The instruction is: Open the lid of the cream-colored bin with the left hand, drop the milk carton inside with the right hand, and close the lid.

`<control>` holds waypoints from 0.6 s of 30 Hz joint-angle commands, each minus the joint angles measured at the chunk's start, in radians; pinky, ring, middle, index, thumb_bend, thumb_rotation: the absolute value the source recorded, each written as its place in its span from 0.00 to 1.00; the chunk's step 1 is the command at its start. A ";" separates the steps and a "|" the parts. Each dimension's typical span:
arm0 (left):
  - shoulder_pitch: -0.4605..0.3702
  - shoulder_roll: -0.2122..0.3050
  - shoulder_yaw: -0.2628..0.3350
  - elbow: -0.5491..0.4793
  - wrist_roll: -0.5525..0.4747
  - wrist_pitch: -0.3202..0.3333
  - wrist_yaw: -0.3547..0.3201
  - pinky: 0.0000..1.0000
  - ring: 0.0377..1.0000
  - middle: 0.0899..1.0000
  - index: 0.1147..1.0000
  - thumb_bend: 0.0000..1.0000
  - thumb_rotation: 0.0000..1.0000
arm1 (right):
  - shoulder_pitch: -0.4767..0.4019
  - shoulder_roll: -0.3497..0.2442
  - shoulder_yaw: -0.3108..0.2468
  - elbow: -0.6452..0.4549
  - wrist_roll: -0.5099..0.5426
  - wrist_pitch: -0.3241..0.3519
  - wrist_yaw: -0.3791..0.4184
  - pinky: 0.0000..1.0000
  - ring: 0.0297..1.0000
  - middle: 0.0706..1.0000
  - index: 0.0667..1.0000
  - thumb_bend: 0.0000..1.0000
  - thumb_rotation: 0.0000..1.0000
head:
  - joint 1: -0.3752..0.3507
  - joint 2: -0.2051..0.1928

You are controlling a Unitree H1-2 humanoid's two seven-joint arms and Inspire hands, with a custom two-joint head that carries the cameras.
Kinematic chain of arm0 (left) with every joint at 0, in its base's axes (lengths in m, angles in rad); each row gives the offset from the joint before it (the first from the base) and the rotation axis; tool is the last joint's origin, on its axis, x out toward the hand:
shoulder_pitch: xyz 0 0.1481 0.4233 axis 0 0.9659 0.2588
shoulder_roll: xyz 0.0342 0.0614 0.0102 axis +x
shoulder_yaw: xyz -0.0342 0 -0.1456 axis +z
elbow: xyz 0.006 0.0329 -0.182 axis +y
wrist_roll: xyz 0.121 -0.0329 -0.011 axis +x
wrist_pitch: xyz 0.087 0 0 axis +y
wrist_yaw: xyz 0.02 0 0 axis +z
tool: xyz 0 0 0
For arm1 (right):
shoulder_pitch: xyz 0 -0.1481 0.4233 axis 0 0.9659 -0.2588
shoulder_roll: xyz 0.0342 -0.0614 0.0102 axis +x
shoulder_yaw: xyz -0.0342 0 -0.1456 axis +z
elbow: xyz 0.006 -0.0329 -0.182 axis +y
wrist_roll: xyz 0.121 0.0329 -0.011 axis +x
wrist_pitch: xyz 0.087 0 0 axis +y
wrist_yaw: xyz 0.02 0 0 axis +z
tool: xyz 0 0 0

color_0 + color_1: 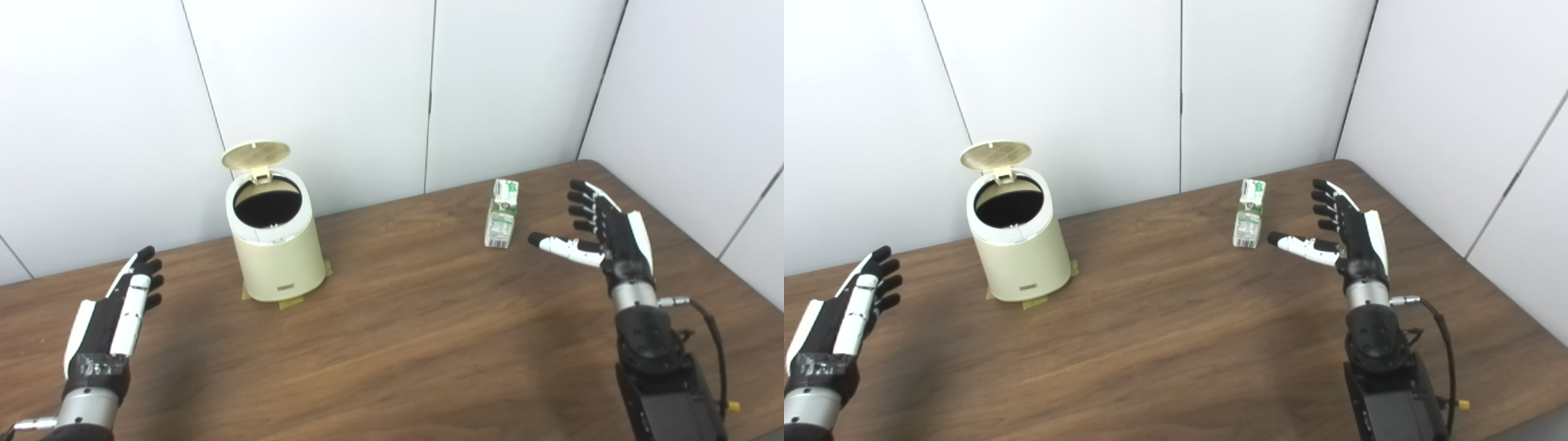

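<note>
Lid (255, 155) up, the cream bin (277, 245) stands open at the left rear of the tabletop (392, 343), its dark mouth showing and strips of tape under its base. That part of the job looks done; the step in hand is the pickup of the milk carton (501, 213), which stands upright toward the right rear, well apart from the bin. The right hand (603, 226) sits just beside it, empty, fingers spread and thumb stretched toward the carton's foot without touching. The left hand (122, 300) waits raised at the left, empty too, fingers straight and apart, clear of the bin.

Next, I judge, the right hand must slide in and close around the carton's body, gently, since a tall narrow box tips easily.

Both views tell much the same story. The right eye view shows more of the right wall and cuts off the left wrist.
</note>
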 commanded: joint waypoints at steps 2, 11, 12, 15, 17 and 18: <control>-0.030 0.028 -0.011 -0.052 0.001 0.022 -0.020 0.95 0.93 0.94 0.96 0.36 1.00 | -0.082 -0.076 0.009 0.078 0.006 -0.012 0.037 0.78 0.85 0.87 0.87 0.85 0.22 | -0.002 -0.003; -0.016 0.034 -0.016 -0.110 0.011 0.045 -0.052 0.93 0.92 0.93 0.96 0.36 0.97 | -0.201 -0.165 0.091 0.248 0.019 -0.029 0.132 0.65 0.84 0.95 0.96 0.94 0.19 | -0.004 -0.010; -0.015 0.036 -0.015 -0.112 0.011 0.045 -0.055 0.92 0.92 0.94 0.96 0.36 0.97 | -0.217 -0.168 0.091 0.270 0.043 -0.036 0.150 0.66 0.86 0.97 0.97 0.94 0.19 | -0.004 -0.010; -0.015 0.039 -0.012 -0.115 0.010 0.044 -0.057 0.89 0.91 0.94 0.96 0.33 0.96 | -0.258 -0.175 0.101 0.327 0.070 -0.041 0.180 0.77 0.92 0.97 0.97 0.95 0.17 | -0.003 -0.011; -0.015 0.037 -0.005 -0.120 0.009 0.045 -0.064 0.94 0.92 0.94 0.95 0.32 0.95 | -0.280 -0.177 0.113 0.343 0.071 -0.016 0.192 0.71 0.91 0.97 0.97 0.94 0.16 | -0.003 -0.013; -0.015 0.037 -0.002 -0.122 0.010 0.046 -0.068 0.93 0.91 0.94 0.95 0.31 0.95 | -0.288 -0.176 0.116 0.348 0.072 -0.005 0.196 0.57 0.80 0.97 0.97 0.93 0.15 | -0.003 -0.013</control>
